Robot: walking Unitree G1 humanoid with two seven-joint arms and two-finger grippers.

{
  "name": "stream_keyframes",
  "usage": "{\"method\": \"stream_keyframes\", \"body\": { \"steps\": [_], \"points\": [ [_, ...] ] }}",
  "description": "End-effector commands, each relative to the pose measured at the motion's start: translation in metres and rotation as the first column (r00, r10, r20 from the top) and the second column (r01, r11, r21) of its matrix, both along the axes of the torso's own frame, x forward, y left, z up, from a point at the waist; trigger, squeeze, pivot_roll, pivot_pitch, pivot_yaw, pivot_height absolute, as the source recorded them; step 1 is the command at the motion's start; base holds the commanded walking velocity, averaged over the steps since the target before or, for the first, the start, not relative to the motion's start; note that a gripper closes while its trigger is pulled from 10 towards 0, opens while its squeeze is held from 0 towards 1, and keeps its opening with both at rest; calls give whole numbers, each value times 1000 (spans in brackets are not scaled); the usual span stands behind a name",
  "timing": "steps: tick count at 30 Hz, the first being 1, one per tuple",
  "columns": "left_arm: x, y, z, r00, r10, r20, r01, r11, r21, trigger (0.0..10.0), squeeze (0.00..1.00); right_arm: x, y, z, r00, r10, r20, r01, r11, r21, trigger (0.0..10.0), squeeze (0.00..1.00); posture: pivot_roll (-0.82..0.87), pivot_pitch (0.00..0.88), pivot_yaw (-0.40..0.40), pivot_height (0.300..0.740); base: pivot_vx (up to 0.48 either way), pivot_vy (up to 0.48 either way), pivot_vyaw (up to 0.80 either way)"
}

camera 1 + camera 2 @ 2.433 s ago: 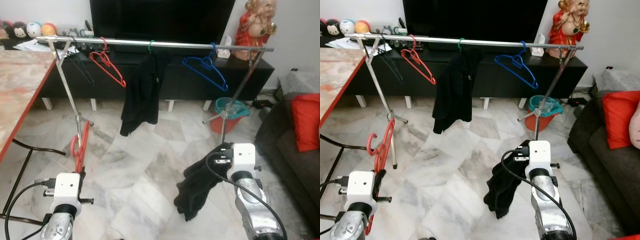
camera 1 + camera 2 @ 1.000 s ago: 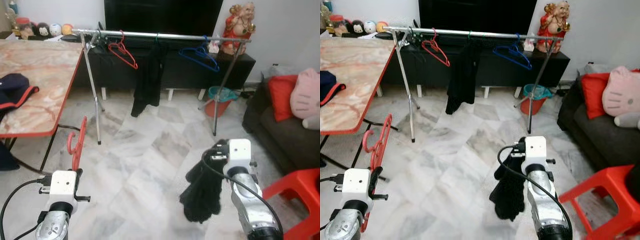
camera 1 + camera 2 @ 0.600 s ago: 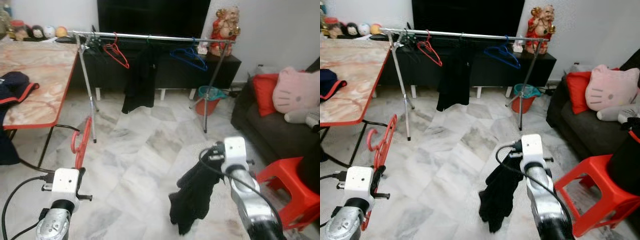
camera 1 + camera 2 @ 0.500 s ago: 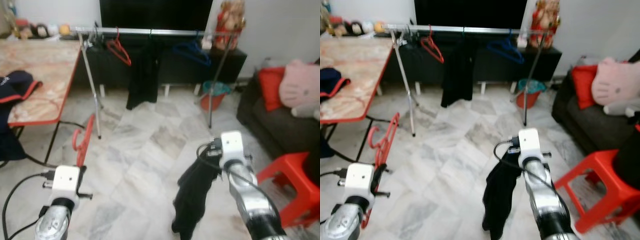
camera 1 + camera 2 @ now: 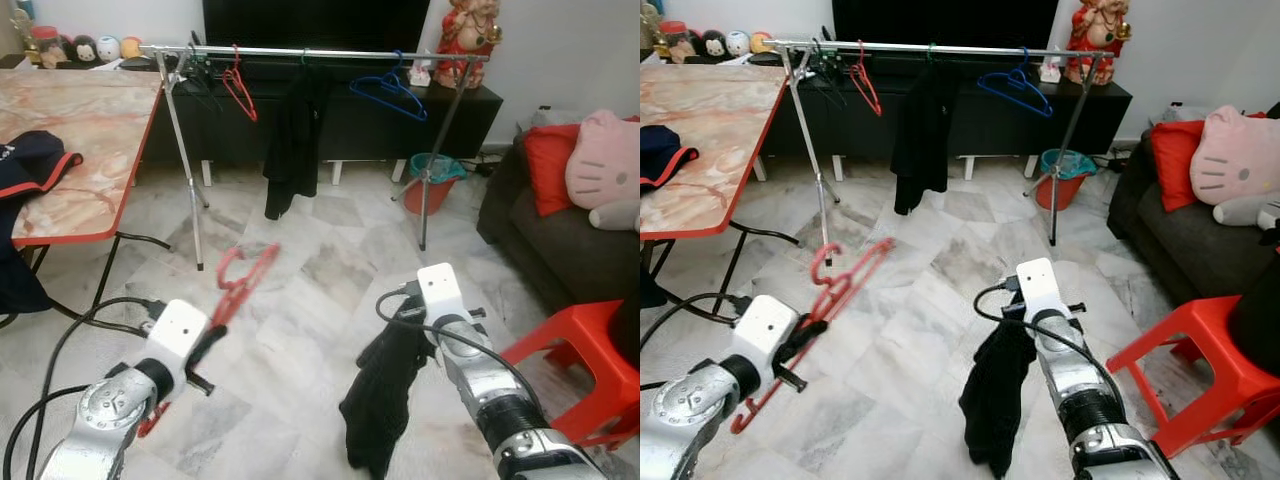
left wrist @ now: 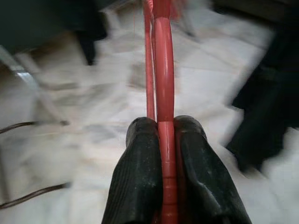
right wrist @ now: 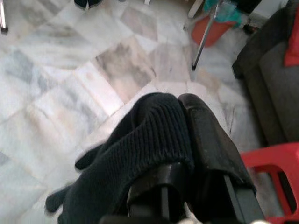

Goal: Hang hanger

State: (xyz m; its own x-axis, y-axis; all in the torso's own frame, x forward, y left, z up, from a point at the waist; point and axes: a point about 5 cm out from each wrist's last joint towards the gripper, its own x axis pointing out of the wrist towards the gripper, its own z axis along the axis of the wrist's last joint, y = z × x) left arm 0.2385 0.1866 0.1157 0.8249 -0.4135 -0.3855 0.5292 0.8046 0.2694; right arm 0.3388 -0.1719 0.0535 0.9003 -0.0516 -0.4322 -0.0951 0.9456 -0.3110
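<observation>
A red hanger (image 5: 238,284) is held tight by the left gripper (image 6: 161,140), its long side pointed up at the far rail (image 5: 320,52). A black cloth (image 5: 995,395) is gripped by the right gripper (image 7: 184,116).

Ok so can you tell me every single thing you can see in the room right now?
Clothes rail: one, silver, in front of the black TV cabinet.
Hangers on rail: one red, one blue, one green with the black garment, and any dark ones at the left end.
Hung garment: one, black, middle of the rail.
Table: one, marble top with red edge, on the robot's left, dark clothing on it.
Bucket: one, orange and teal, behind the rail's right leg.
Sofa: one, dark, on the right, with red cushion and pink plush.
Stool: one, red, by the sofa.
Statue: one, red and gold, on the cabinet.
Left gripper: shut on a red hanger.
Right gripper: shut on a black garment that hangs toward the floor.
</observation>
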Motion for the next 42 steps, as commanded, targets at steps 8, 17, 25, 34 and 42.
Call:
{"method": "stream_keyframes", "body": {
  "steps": [8, 17, 25, 34, 42],
  "points": [
    [-3, -27, 16, 948, -279, -153, 294, 952, 85, 10000, 0, 26, 26, 28, 997, 46, 58, -44, 999, -31, 10000, 0, 116, 0, -95, 740, 0, 0, 0],
    [-4, -51, 10, 899, -360, -250, 393, 915, 92, 10000, 0, 31, 52, 31, 995, 77, 61, -75, 997, -31, 10000, 0, 121, 0, -100, 740, 0, 0, 0],
    [-8, -76, 16, 849, -465, -253, 491, 870, 51, 10000, 0, 32, 59, 32, 994, 88, 60, -86, 996, -33, 10000, 0, 127, 0, -107, 740, 0, 0, 0],
    [5, -76, 17, 897, -376, -233, 410, 904, 121, 10000, 0, 36, 64, 39, 992, 94, 78, -92, 995, -28, 10000, 0, 135, 0, -109, 740, 0, 0, 0],
    [19, -67, 12, 960, -191, -206, 232, 952, 198, 10000, 0, 38, 67, 43, 991, 94, 93, -94, 996, -9, 10000, 0, 133, 1, -106, 740, 0, 0, 0]
  ]
}}
